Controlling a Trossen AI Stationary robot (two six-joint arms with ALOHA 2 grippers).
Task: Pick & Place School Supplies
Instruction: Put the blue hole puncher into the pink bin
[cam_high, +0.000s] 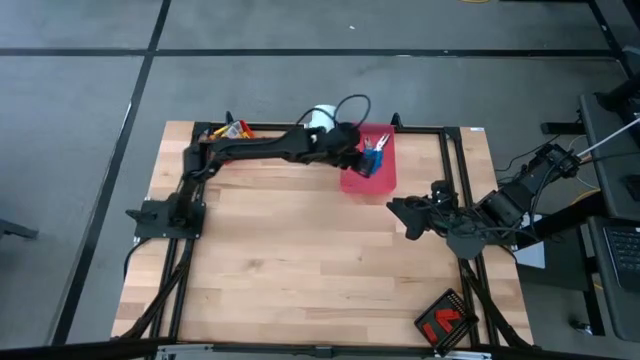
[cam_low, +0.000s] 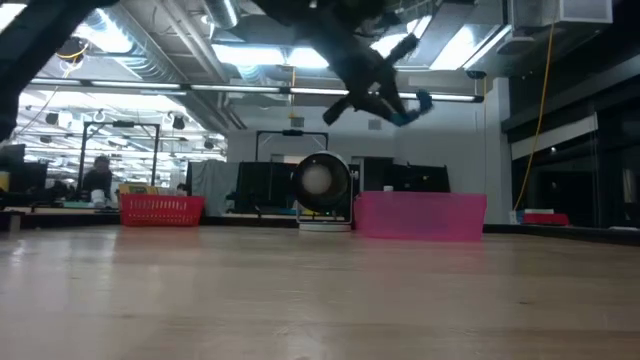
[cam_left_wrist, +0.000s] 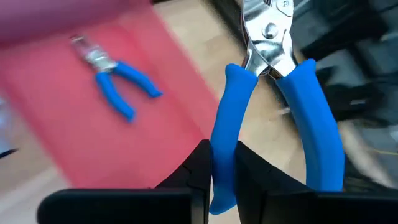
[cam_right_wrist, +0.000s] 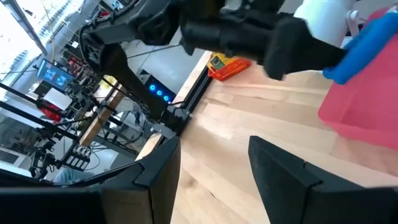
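Observation:
My left gripper is over the pink bin at the table's far side, shut on a pair of blue-handled pliers. In the low view, gripper and pliers are well above the bin. A second pair of blue-handled pliers lies flat on the bin's floor. Yellow-orange boxes lie at the table's far left corner. My right gripper waits open near the right edge, with nothing between its fingers. My left gripper pinches one blue handle of the pliers between its two fingers, near the handle's free end. The fingers lie along the handle and slant downward. The other handle stands free beside it. The metal jaws point away from the gripper, and the pliers are lifted clear of the bin.
A white cylinder stands just left of the pink bin. A black tray with red pieces sits at the near right corner. A red basket shows at the far left in the low view. Bare wood fills the table's middle.

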